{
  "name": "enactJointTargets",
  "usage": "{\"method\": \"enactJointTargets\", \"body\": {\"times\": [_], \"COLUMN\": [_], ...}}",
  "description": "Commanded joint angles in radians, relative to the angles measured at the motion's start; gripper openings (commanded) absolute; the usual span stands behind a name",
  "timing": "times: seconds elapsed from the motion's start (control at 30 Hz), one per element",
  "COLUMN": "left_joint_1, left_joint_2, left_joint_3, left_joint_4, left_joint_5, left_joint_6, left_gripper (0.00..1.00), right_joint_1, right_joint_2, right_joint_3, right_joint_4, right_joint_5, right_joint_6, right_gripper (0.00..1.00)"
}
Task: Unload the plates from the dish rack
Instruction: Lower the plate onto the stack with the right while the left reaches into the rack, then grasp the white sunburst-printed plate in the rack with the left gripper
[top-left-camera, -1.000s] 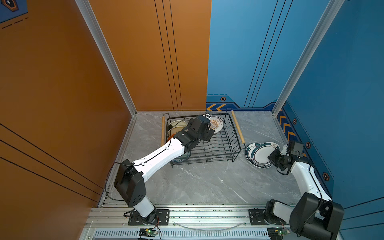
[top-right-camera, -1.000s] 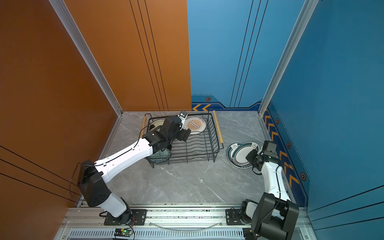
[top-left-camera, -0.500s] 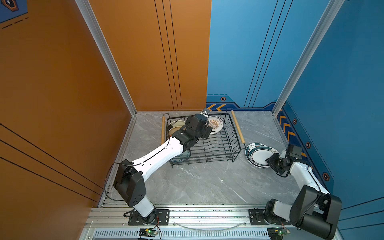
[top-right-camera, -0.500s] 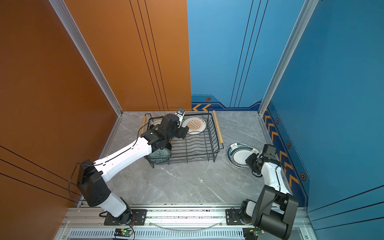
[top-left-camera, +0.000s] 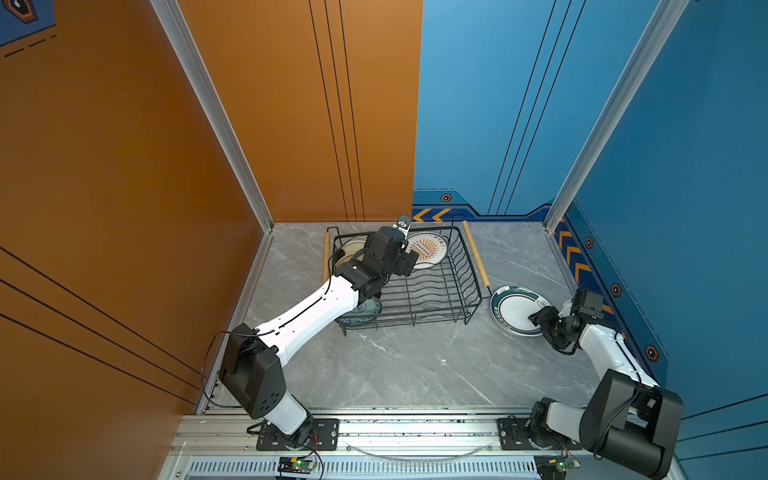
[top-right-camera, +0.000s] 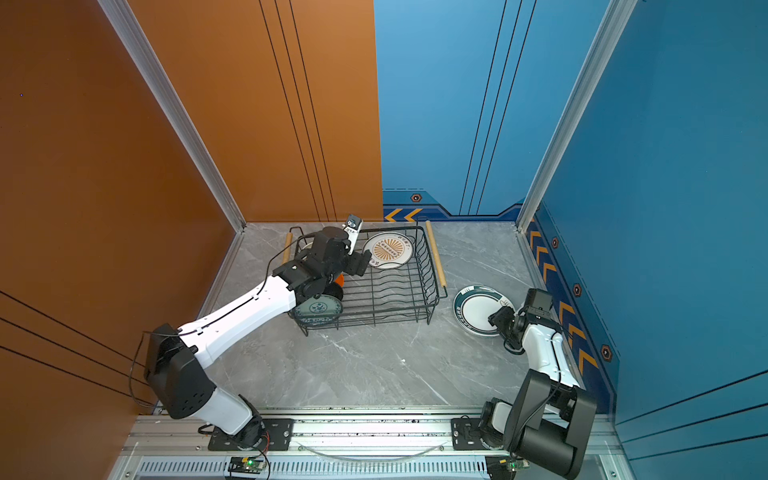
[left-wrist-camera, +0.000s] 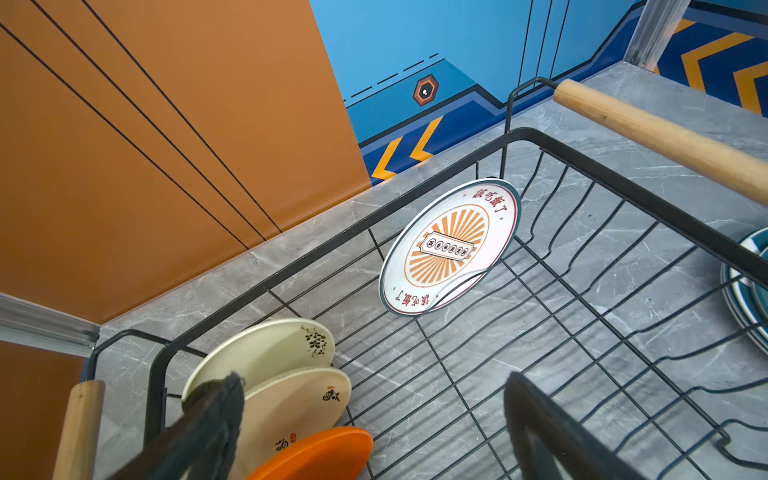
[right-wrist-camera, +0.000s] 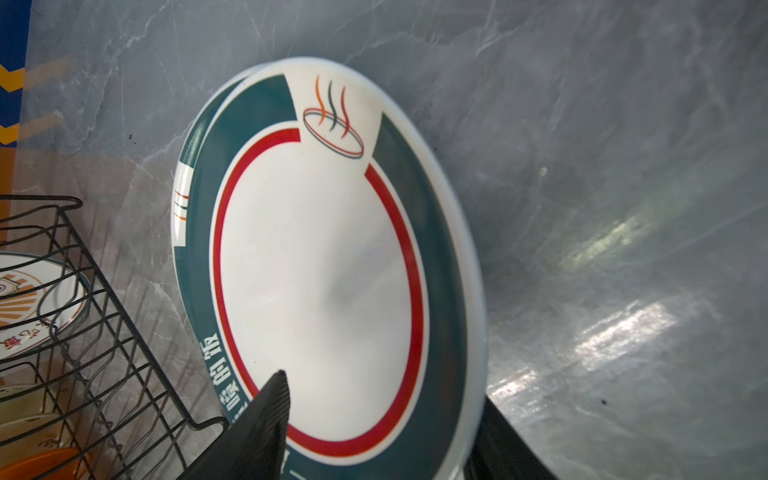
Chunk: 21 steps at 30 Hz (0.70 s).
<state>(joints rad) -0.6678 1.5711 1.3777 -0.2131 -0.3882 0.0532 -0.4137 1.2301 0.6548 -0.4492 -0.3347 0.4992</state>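
Dish rack of black wire with two light wooden rod handles (top-left-camera: 459, 266) (top-right-camera: 424, 270) stands on the grey marbled surface (top-left-camera: 415, 374), just below the centre of both top views. The white-and-black left arm (top-left-camera: 316, 307) reaches in from the lower left over the rack's left half. The left jaws are spread wide above the rack floor with nothing between them. The right arm (top-left-camera: 602, 349) bends in from the lower right. The right jaws are spread, one over the face and one beyond the rim of the top plate in a stack of white plates with dark green bands (top-left-camera: 515, 309) (right-wrist-camera: 324, 270). I cannot tell whether they touch it. That stack lies flat on the surface just right of the rack's right handle.

Inside the rack, a white plate with an orange sunburst (top-left-camera: 426, 249) (left-wrist-camera: 449, 245) leans against the far wall at upper right. A teal patterned plate (top-right-camera: 318, 309) sits at the lower left corner, partly hidden by the arm. Two cream plates with dark markings (left-wrist-camera: 266, 353) stand tilted at the left end, with a plain orange plate (left-wrist-camera: 324, 453) just beside them.
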Motion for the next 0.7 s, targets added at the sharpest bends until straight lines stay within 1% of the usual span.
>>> {"method": "enactJointTargets", "body": {"times": [0.0, 0.17, 0.27, 0.3, 0.33, 0.37, 0.4, 0.5, 0.6, 0.67], "left_joint_1": [0.002, 0.003, 0.005, 0.013, 0.026, 0.036, 0.047, 0.069, 0.074, 0.077], "left_joint_2": [-0.020, -0.021, -0.019, -0.015, -0.008, 0.001, 0.011, 0.049, 0.082, 0.104], "left_joint_3": [-0.016, -0.020, -0.015, -0.005, 0.011, 0.024, 0.034, 0.072, 0.096, 0.110], "left_joint_4": [0.015, 0.016, 0.008, -0.018, -0.056, -0.078, -0.097, -0.152, -0.173, -0.170], "left_joint_5": [0.005, 0.024, 0.043, 0.085, 0.151, 0.199, 0.248, 0.338, 0.347, 0.323], "left_joint_6": [0.035, 0.051, 0.053, 0.059, 0.064, 0.063, 0.064, 0.070, 0.115, 0.160], "left_gripper": [0.98, 0.98, 0.98, 0.98, 0.98, 0.98, 0.98, 0.98, 0.98, 0.98], "right_joint_1": [0.018, 0.052, 0.074, 0.081, 0.087, 0.092, 0.099, 0.114, 0.118, 0.121], "right_joint_2": [0.011, 0.026, 0.042, 0.046, 0.050, 0.054, 0.055, 0.055, 0.065, 0.073], "right_joint_3": [-0.001, 0.012, 0.019, 0.020, 0.021, 0.022, 0.025, 0.030, 0.033, 0.040], "right_joint_4": [-0.003, -0.007, -0.005, -0.003, 0.000, -0.002, -0.004, -0.003, 0.003, 0.003], "right_joint_5": [0.042, 0.085, 0.106, 0.112, 0.118, 0.124, 0.139, 0.167, 0.168, 0.167], "right_joint_6": [-0.003, 0.001, 0.002, 0.002, 0.002, 0.002, 0.002, 0.002, 0.004, 0.004], "right_gripper": [0.67, 0.81, 0.85, 0.87, 0.90, 0.94, 1.00, 1.00, 1.00, 1.00]}}
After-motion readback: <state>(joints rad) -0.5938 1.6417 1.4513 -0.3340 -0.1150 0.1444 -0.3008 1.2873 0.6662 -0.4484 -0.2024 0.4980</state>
